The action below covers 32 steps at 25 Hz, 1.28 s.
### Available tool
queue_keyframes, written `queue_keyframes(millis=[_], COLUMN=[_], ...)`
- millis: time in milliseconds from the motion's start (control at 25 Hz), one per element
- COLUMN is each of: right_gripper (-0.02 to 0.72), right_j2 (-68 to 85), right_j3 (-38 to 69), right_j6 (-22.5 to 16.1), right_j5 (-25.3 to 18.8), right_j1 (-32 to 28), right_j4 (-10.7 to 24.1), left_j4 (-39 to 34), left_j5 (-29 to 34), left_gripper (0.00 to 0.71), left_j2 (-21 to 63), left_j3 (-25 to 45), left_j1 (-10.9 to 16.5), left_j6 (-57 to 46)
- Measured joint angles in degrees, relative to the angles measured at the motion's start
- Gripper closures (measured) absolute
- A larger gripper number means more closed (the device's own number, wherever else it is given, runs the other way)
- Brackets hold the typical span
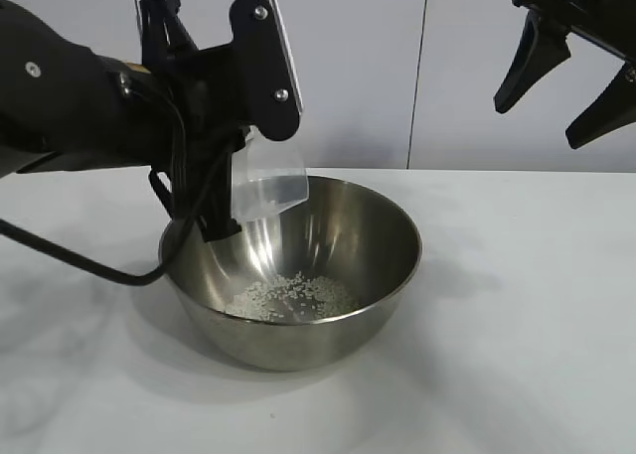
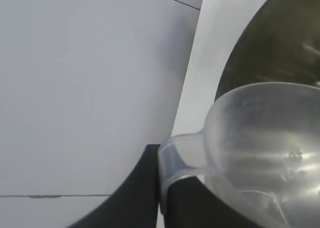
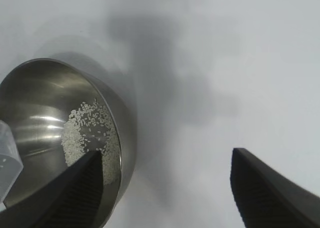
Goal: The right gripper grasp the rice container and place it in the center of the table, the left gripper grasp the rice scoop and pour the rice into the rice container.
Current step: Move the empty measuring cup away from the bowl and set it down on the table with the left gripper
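Big shiny round steel bowl [image 1: 298, 280], the rice container, sitting on the flat white table [image 1: 537, 315], near the middle. Small white rice grains [image 1: 293, 297] lying in a loose little heap at the bottom of the bowl.

Black left gripper [image 1: 234, 116] up over the bowl's left rim, pinching the handle of the small clear plastic cup [image 1: 268, 186], the rice scoop. Scoop tipped over, mouth facing down into the bowl, hanging above the rice and not touching it. A few grains stuck inside the cup wall, seen in the left wrist view [image 2: 292, 153]. Black cable [image 1: 89, 260] hanging in a loop from the left arm.

Black right gripper [image 1: 571, 72] high up at the far right, well apart from the bowl, fingers spread wide, holding nothing.
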<state>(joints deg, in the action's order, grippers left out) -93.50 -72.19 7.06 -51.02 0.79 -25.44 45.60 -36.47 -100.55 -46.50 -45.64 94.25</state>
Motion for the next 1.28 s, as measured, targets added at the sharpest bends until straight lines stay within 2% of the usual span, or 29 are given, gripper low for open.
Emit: queue_keyframes(millis=[240, 760, 1040, 1120, 1280], right_gripper=[0.209, 0.209, 0.209, 0.209, 0.209], right_j2=[0.0, 0.0, 0.0, 0.0, 0.0], right_j3=[0.0, 0.0, 0.0, 0.0, 0.0], right_j6=[0.0, 0.0, 0.0, 0.0, 0.1], right_j5=[0.0, 0.0, -0.4, -0.5, -0.7], right_j1=[0.0, 0.0, 0.0, 0.0, 0.5], right_j4=[0.0, 0.0, 0.0, 0.1, -0.1], left_j4=[1.3, 3.0, 3.6, 4.2, 5.7], left_j5=[-2.6, -3.1, -3.8, -3.8, -2.9], left_gripper=[0.708, 0.708, 0.708, 0.708, 0.708], left_j2=[0.0, 0.0, 0.1, 0.9, 4.8], left_j3=[0.0, 0.0, 0.0, 0.0, 0.0], left_j1=[0.1, 0.2, 0.6, 1.3, 4.4], left_j6=[-10.0, -19.3, -21.1, -21.3, -24.2])
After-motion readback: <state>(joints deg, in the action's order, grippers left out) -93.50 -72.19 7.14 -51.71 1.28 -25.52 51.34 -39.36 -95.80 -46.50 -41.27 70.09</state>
